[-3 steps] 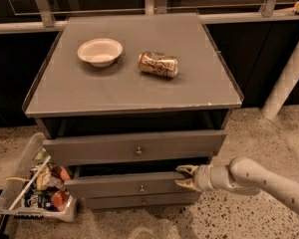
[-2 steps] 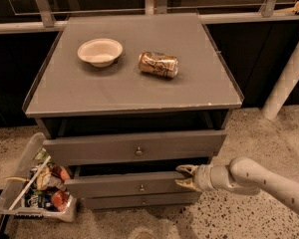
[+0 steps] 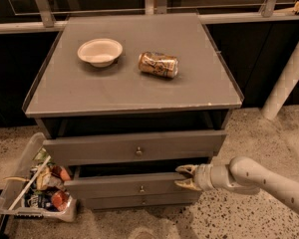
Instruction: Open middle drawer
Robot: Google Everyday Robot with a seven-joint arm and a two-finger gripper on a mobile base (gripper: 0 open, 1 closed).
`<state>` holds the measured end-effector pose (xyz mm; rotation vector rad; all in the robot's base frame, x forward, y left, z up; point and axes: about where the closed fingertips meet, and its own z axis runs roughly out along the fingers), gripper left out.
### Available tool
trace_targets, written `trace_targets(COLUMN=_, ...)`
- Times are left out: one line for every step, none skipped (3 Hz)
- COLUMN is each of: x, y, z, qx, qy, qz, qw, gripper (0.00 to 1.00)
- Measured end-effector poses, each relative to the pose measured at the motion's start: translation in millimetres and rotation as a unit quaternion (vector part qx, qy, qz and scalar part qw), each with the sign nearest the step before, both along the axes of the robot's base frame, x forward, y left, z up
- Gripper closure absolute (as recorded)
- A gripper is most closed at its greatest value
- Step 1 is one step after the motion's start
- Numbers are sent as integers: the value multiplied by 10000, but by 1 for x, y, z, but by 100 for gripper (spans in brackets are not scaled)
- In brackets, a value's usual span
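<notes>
At middle drawer (image 3: 114, 188) right end: claw (image 3: 186, 177).

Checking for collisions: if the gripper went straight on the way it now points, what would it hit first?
The gripper, low beside the cabinet, points at the right end of the middle drawer, so it would likely meet that drawer's front first; depth is unclear.

We see the grey middle drawer (image 3: 109, 188), small round knob, pulled slightly out; our gripper (image 3: 186, 178) sits at its upper right edge, fingers apart.
</notes>
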<state>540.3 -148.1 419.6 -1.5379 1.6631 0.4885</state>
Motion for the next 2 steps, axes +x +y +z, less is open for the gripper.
trace_targets(x=-2, y=-3, z=-15, qx=16, qy=167, qz=-60, qw=9998, gripper=13)
trace_targets(x=-2, y=-3, z=-11, qx=16, qy=168, qz=-61, qw=9998, gripper=14)
